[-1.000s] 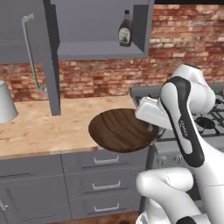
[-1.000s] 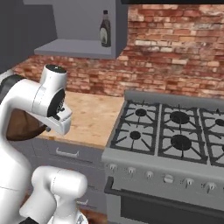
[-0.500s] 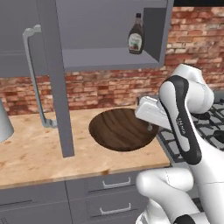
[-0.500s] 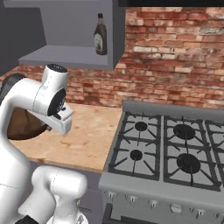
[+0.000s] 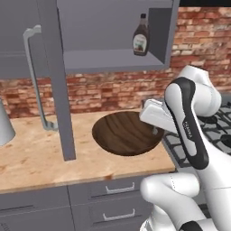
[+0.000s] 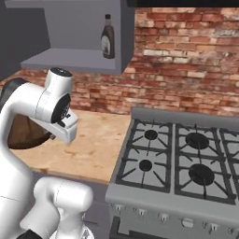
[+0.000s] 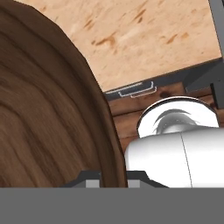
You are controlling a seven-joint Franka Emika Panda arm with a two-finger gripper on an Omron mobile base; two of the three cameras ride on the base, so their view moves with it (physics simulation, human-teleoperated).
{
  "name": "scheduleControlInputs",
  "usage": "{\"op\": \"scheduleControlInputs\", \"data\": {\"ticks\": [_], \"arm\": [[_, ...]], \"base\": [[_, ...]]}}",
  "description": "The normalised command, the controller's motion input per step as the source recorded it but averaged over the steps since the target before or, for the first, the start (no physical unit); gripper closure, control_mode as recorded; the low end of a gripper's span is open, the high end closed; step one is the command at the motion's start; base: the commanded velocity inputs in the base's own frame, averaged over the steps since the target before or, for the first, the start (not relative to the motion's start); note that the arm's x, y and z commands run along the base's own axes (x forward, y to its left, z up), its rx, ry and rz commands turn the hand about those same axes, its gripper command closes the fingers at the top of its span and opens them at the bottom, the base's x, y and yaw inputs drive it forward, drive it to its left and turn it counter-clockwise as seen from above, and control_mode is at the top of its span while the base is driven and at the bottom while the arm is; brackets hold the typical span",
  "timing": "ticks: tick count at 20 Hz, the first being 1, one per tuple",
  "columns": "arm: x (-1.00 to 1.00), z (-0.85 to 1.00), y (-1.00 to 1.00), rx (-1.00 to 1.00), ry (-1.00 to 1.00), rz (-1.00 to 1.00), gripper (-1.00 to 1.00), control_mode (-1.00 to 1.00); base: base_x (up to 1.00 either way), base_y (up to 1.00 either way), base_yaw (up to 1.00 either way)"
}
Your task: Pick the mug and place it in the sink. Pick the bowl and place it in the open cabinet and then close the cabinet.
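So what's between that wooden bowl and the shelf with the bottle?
Nothing: in the left base view, just bare brick wall shows between the bowl and the shelf holding the bottle.

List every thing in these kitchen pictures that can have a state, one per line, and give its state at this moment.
Wide dark brown wood-grain bowl: held by its rim, lifted above the wooden counter.
Two-finger gripper: shut on the bowl's rim.
Tall grey cabinet: open, door swung out.
Dark brown bottle: upright on the cabinet shelf.
Grey drawers: closed.
Gas stove: burners unlit.
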Motion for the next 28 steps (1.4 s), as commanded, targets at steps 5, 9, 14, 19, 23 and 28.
{"op": "scheduleControlInputs", "data": {"ticks": [5, 9, 14, 19, 23, 28], "arm": [[0.00, 0.00, 0.00, 0.00, 0.00, 0.00, 1.00, 1.00], [0.00, 0.00, 0.00, 0.00, 0.00, 0.00, 1.00, 1.00], [0.00, 0.00, 0.00, 0.00, 0.00, 0.00, 1.00, 1.00], [0.00, 0.00, 0.00, 0.00, 0.00, 0.00, 1.00, 1.00], [0.00, 0.00, 0.00, 0.00, 0.00, 0.00, 1.00, 1.00], [0.00, 0.00, -0.02, 0.00, 0.00, 0.00, 1.00, -1.00]], "base": [[0.07, -0.11, 0.37], [0.26, -0.06, 0.32], [0.32, -0.10, 0.14], [0.00, 0.00, 0.01], [0.00, 0.00, 0.00], [0.00, 0.00, 0.00]]}}
